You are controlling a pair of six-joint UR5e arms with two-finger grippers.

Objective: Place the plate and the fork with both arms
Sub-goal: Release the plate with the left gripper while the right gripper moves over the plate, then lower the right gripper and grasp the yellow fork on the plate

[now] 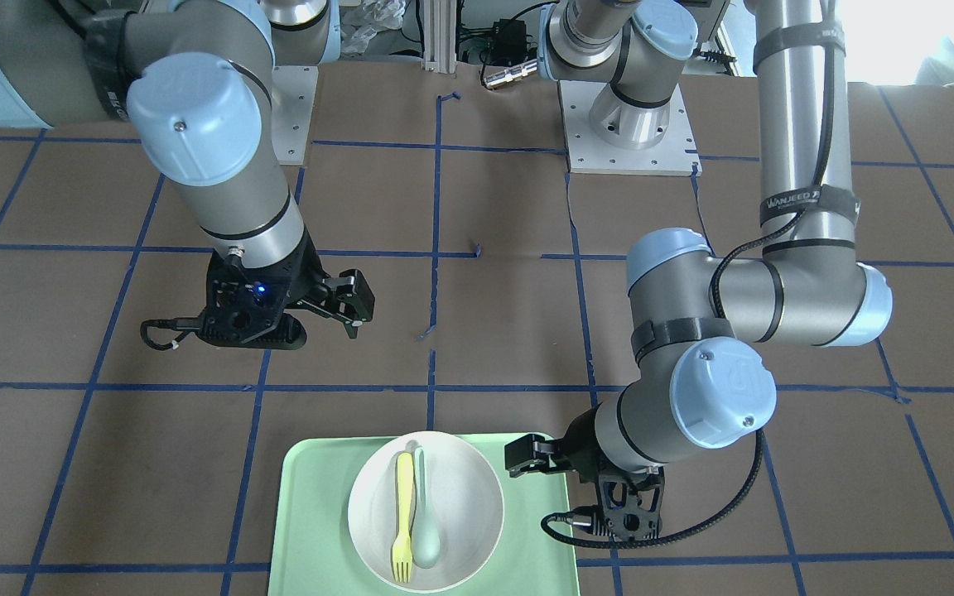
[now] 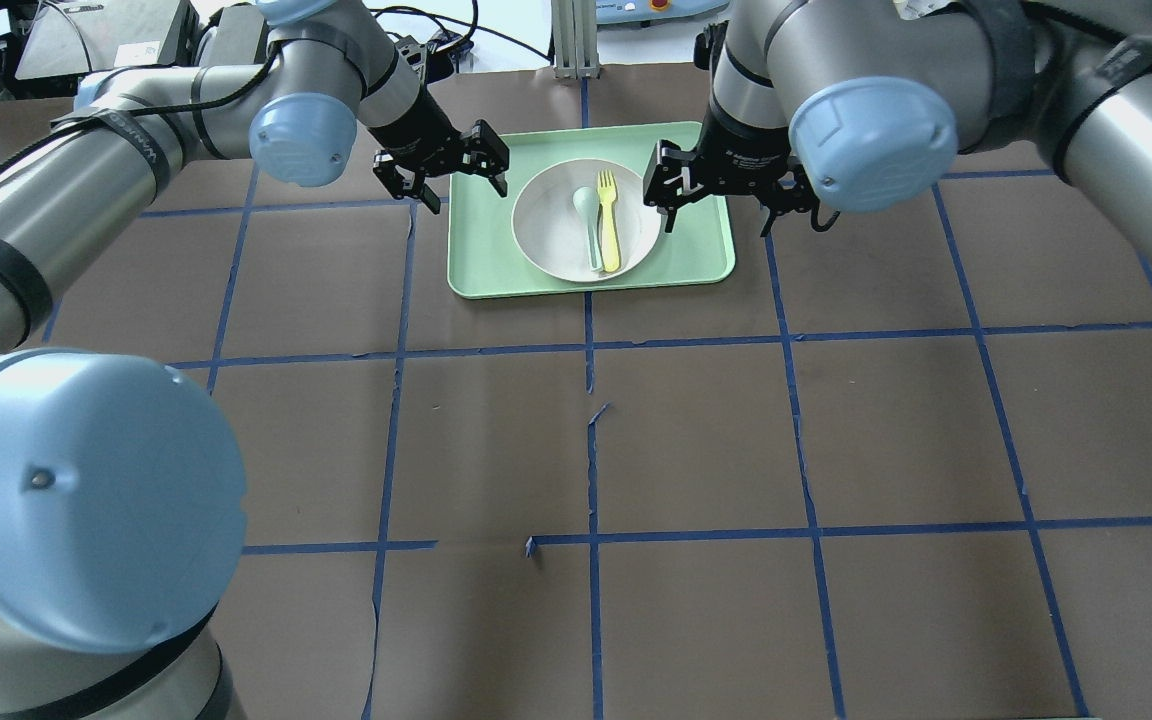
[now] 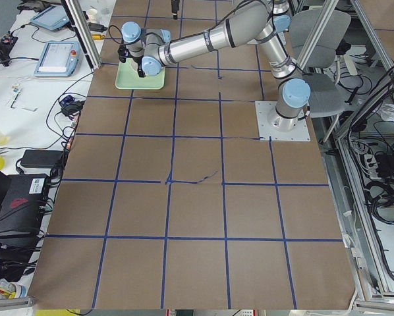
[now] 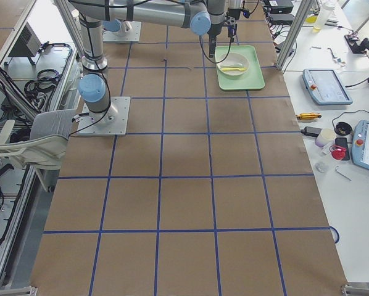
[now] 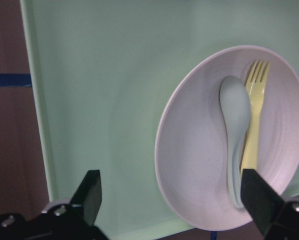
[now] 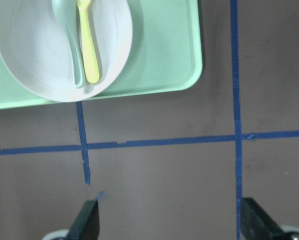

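A: What is the biggest thing we have here?

B: The table (image 2: 696,450), brown and crossed by blue tape lines. Above it we see the left arm (image 2: 56,200) and the right arm (image 2: 1086,100), both stretched toward the far side.

A: Is that where we find the tray (image 2: 481,260)?

B: Yes. It is mint green and lies flat on the table near the far edge, across the middle tape line. The plate (image 2: 546,235) sits on it at about the middle, with its rim over the tray's near edge.

A: What do we make of the grippers?

B: The left gripper (image 2: 458,188) hangs over the tray's left edge, its jaws spread wide and empty. In its wrist view we see its fingers (image 5: 89,197) on either side of bare tray and the plate. The right gripper (image 2: 718,212) hangs above bare table, off the tray's near corner on the robot's right. Its jaws are also wide apart, with nothing between its fingers (image 6: 87,220). We see neither gripper touching anything.

A: And the smallest things?

B: The spoon (image 2: 588,215) and the fork (image 2: 609,220) lie in the plate side by side, touching along their handles. We see the fork on the robot's right of the spoon, with its tines pointing away from the robot.
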